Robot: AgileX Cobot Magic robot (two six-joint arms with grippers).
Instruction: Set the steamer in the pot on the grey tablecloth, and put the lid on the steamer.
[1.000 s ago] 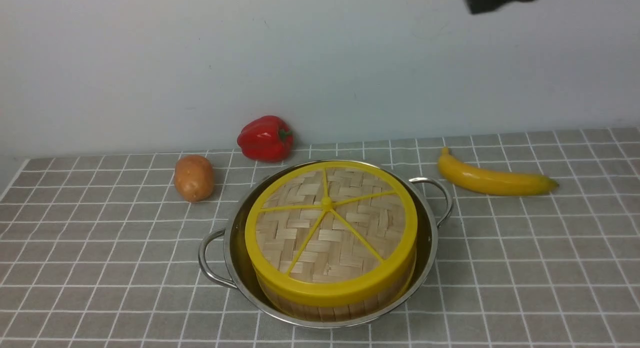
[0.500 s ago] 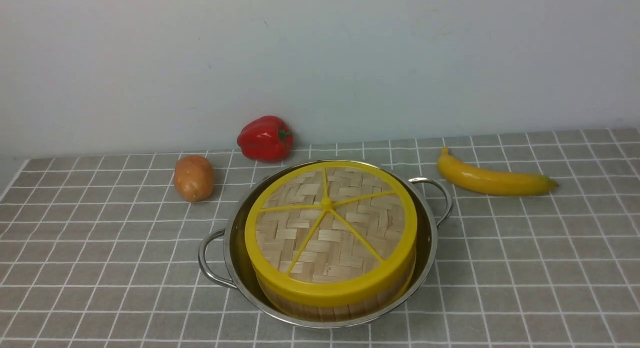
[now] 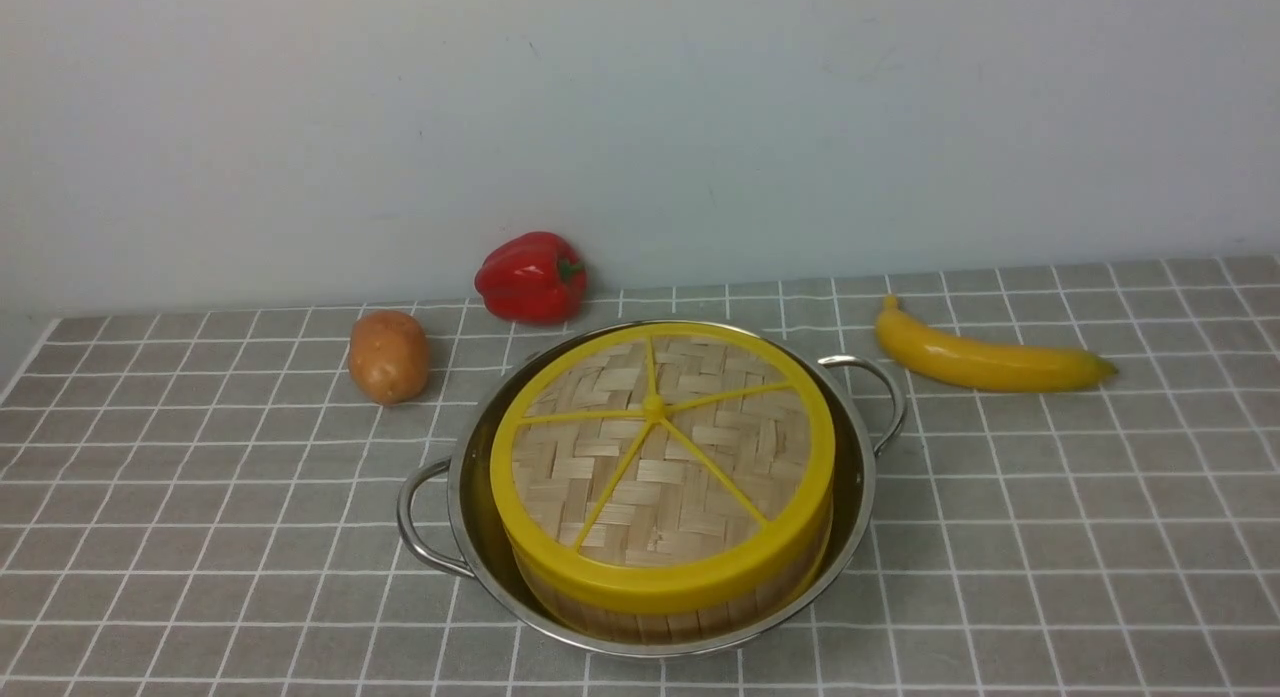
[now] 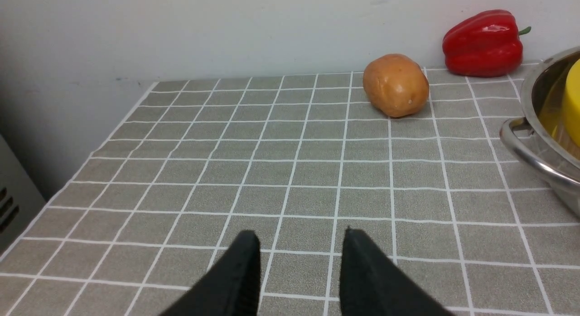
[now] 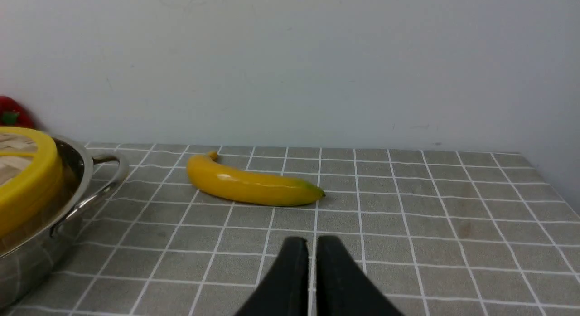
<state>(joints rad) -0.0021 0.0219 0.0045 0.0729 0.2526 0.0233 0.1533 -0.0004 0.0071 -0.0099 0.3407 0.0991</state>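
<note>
The steel pot [image 3: 862, 477] stands on the grey tablecloth [image 3: 1050, 497] near the front middle. The bamboo steamer [image 3: 680, 617] sits inside it; only its side wall shows. The woven lid [image 3: 660, 457] with yellow rim and spokes lies flat on top of the steamer. Neither gripper shows in the front view. In the left wrist view my left gripper [image 4: 301, 239] is open and empty over bare cloth, left of the pot [image 4: 534, 125]. In the right wrist view my right gripper [image 5: 312, 243] is shut and empty, right of the pot [image 5: 77, 180].
A red pepper [image 3: 530, 277] and a potato [image 3: 387, 356] lie behind and left of the pot. A banana [image 3: 985, 362] lies to its right, also in the right wrist view [image 5: 249, 187]. A pale wall runs along the back.
A dark piece of an arm at the top right edge of the front view one second ago has gone out of view. Pot, steamer and lid have not moved.
</note>
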